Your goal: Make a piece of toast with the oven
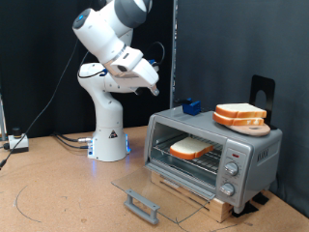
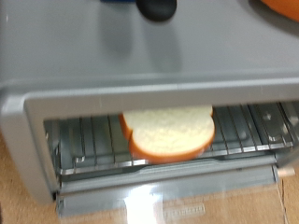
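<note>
One piece of toast (image 1: 190, 148) lies in the open oven (image 1: 253, 155); spare slices (image 1: 239, 116) rest on top, gripper (image 1: 153, 86) aloft, its spread unclear.

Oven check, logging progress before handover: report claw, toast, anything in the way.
Claw raised clear of the oven, holding nothing seen. Piece of toast lying on the wire rack, glass door down open. Spare slices stacked on top.

White Franka arm (image 1: 108, 58) with rounded glossy joint housings, conical white base (image 1: 108, 140), dark cables trailing behind
</note>
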Motion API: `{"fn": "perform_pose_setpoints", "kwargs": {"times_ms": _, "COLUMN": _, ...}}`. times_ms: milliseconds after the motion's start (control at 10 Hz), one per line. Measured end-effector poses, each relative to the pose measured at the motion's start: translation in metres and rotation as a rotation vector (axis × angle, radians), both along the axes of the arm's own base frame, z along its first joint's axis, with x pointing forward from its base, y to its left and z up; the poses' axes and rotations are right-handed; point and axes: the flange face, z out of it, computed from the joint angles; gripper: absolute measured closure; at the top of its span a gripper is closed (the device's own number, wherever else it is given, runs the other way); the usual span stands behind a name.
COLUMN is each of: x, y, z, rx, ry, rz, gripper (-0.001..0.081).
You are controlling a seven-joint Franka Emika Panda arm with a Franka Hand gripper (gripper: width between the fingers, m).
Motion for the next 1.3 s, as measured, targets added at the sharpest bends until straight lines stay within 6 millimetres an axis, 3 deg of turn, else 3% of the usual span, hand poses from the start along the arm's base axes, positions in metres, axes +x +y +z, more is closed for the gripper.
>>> {"fn": "perform_pose_setpoints", "kwargs": {"times_ms": 600, "x": 0.027, "y": -0.070, "z": -0.009, "rx": -0.004, "ry": 0.017, "rz": -0.052, "gripper": -0.0003}}
{"fn": "perform_pose_setpoints", "kwargs": {"times_ms": 700, "x": 0.027, "y": -0.069, "z": -0.010, "rx": -0.006, "ry": 0.017, "rz": -0.052, "gripper": -0.0003}}
{"fn": "perform_pose_setpoints", "kwargs": {"times_ms": 1000, "x": 0.037, "y": -0.056, "z": -0.009, "rx": 0.020, "ry": 0.252, "rz": -0.345, "gripper": -0.0003}}
{"fn": "perform_pose_setpoints", "kwargs": {"times_ms": 1200, "x": 0.040, "y": -0.061, "z": -0.010, "rx": 0.052, "ry": 0.358, "rz": -0.545, "gripper": -0.0003}}
{"fn": "perform_pose_setpoints", "kwargs": {"times_ms": 1300, "x": 0.040, "y": -0.060, "z": -0.011, "rx": 0.045, "ry": 0.334, "rz": -0.509, "gripper": -0.0003}}
